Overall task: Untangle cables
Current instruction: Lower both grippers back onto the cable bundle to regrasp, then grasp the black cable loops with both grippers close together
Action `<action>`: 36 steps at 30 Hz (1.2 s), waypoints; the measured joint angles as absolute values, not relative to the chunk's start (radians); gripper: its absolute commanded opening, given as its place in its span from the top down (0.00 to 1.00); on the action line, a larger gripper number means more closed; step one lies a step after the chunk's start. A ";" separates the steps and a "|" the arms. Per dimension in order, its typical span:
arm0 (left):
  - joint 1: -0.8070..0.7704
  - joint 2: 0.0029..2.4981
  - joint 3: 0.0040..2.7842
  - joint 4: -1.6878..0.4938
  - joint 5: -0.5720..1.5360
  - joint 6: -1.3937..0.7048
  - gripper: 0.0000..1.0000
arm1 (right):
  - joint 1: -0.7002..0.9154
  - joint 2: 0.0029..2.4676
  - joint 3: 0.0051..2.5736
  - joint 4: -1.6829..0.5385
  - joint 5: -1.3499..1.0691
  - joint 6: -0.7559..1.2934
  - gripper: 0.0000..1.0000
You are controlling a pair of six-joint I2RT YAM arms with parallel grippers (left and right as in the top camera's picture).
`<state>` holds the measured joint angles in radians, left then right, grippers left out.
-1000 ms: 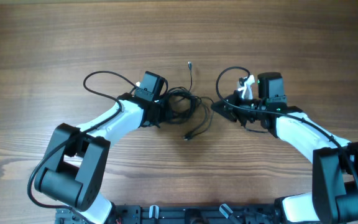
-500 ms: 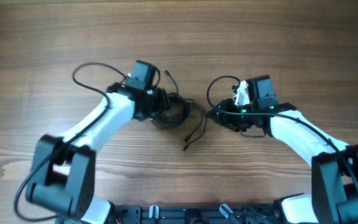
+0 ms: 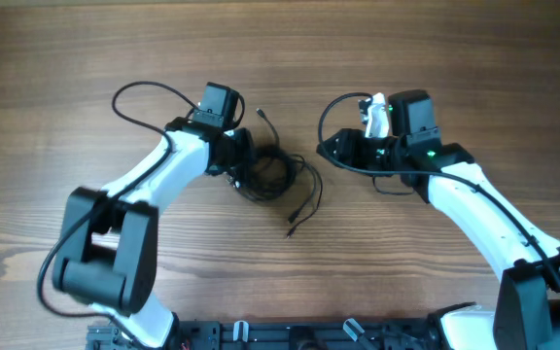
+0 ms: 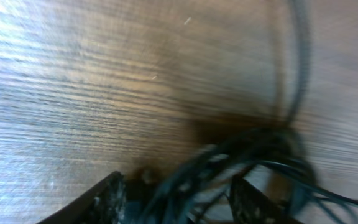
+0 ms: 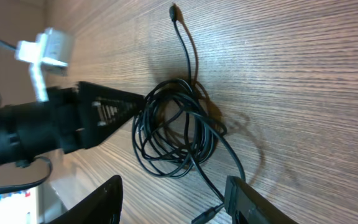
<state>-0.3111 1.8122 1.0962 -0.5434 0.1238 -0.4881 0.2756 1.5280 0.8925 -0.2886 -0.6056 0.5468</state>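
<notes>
Here tangled cables [image 4: 263,144] sit between the left gripper [image 4: 179,194]'s fingers [image 4: 109,198].

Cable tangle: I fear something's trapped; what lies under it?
Only bare table shows through the loops of the cable tangle. The left gripper covers one edge, so beneath there is hidden.
</notes>
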 measured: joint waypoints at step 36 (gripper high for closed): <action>-0.440 1.466 1.061 -0.407 0.115 0.020 0.96 | 0.291 1.429 0.892 -0.026 -0.726 0.682 0.48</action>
